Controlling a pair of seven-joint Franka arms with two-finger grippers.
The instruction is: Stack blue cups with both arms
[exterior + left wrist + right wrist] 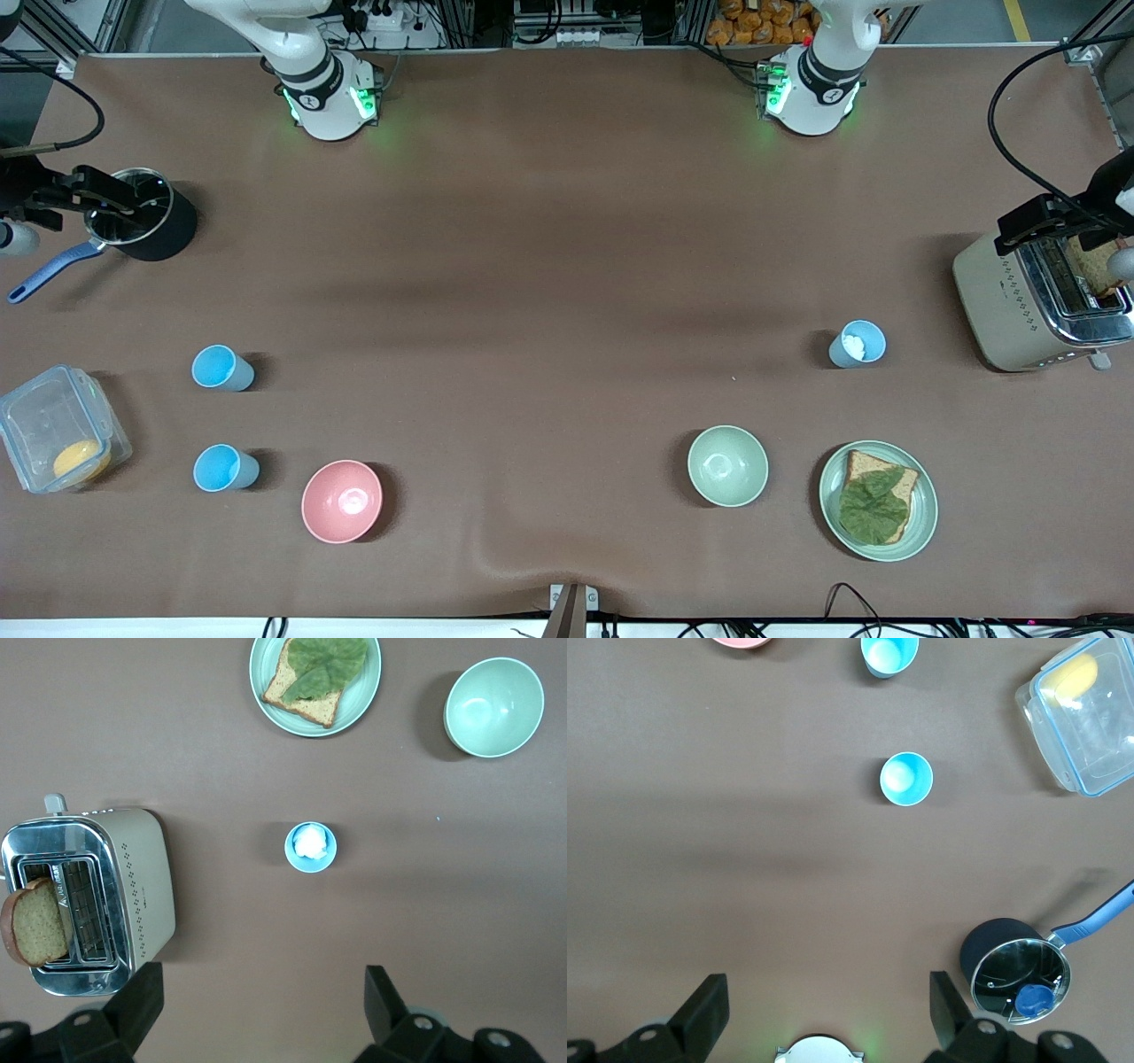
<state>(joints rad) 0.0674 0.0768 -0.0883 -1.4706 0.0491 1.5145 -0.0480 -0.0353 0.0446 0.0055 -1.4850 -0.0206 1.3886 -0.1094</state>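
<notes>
Two empty light-blue cups [221, 368] [224, 468] stand upright toward the right arm's end of the table, one nearer the front camera than the other. They also show in the right wrist view [905, 779] [889, 654]. A third blue cup [858, 344] with something white inside stands toward the left arm's end and shows in the left wrist view [310, 847]. My left gripper [263, 992] is open and empty, high over bare table between its base and that cup. My right gripper [828, 997] is open and empty, high over bare table by its base.
A toaster [1019, 310] with a bread slice, a plate [926, 523] with bread and lettuce, and a pale green bowl [727, 466] are at the left arm's end. A pink bowl [342, 501], a clear container [53, 425] and a black pot [151, 226] are at the right arm's end.
</notes>
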